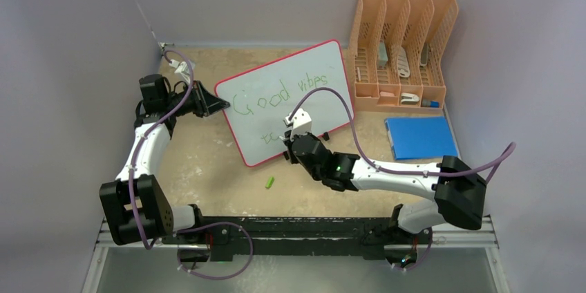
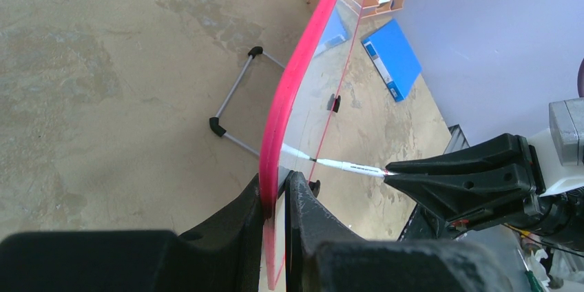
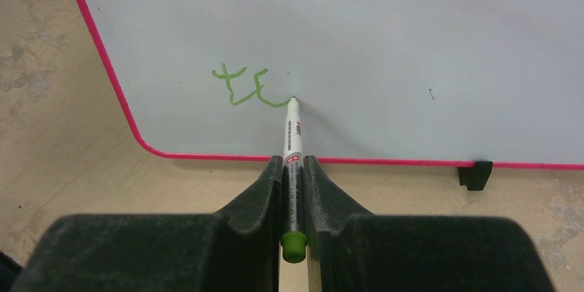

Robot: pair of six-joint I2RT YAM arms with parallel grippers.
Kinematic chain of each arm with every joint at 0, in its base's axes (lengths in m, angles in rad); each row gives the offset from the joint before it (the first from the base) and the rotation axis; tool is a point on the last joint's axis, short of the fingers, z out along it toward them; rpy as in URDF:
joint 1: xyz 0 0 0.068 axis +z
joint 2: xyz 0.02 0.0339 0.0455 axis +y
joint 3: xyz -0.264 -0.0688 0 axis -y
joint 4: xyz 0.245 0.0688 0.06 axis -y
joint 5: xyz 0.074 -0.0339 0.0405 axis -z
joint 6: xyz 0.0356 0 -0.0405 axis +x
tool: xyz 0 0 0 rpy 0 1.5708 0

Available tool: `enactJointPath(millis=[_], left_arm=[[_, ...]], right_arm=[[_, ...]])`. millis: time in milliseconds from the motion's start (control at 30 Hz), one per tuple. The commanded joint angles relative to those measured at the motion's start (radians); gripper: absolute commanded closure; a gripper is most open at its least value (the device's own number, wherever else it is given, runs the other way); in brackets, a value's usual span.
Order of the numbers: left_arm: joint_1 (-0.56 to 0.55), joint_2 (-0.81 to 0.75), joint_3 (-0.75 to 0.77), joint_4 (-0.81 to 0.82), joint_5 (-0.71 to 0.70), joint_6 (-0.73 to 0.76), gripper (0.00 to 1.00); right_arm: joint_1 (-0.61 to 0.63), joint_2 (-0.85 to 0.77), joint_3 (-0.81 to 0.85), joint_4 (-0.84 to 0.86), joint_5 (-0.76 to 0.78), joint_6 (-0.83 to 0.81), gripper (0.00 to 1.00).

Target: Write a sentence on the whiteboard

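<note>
Green sentence (image 1: pixel 276 96) on whiteboard (image 1: pixel 325 110): the upper line reads "Good vibes". The lower line, just ahead of the right pincer (image 3: pixel 294 165), is a "t" and an open curve. The whiteboard stands tilted on a tan, mottled table (image 1: pixel 200 162) between the two pincers, its face toward the right one. Plain pale walls (image 1: pixel 69 30) close the table on three sides.

Whiteboard: smooth, glossy, rectangular, with rounded corners and a thin red rim. A black clip foot (image 3: pixel 475 174) sits on the lower edge, to the right of the right pincer. A wire stand (image 2: pixel 234 99) with black tips lies behind, beyond the left pincer (image 2: pixel 277 192).

Right pincer: matt black fingers are closed on a marker (image 3: pixel 293 140) with a white barrel and green rear end, held along the fingers. The marker's tip touches the whiteboard at the end of the curve.

Left pincer: the fingers are nearly together, clamping the red rim at the whiteboard's left edge.

A small green cylinder (image 1: pixel 269 182) lies on the table near the right pincer, to its near left. Well to the right of that pincer is a flat blue folder (image 1: pixel 421 136). Beyond the folder stands an orange perforated rack (image 1: pixel 401 44) with upright dividers and small items in its slots.
</note>
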Motion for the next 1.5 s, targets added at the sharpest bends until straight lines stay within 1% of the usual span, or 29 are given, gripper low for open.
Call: enactJointPath(millis=[0, 467, 1467], left_arm=[[-0.002, -0.012, 0.004, 0.001, -0.048, 0.017, 1.00], [-0.002, -0.012, 0.005, 0.001, -0.045, 0.017, 1.00], [-0.002, -0.013, 0.007, 0.003, -0.048, 0.017, 1.00]], right_arm=[[-0.019, -0.004, 0.027, 0.045, 0.049, -0.013, 1.00], [-0.026, 0.012, 0.061, 0.066, 0.034, -0.040, 1.00], [-0.024, 0.032, 0.081, 0.104, -0.021, -0.056, 1.00]])
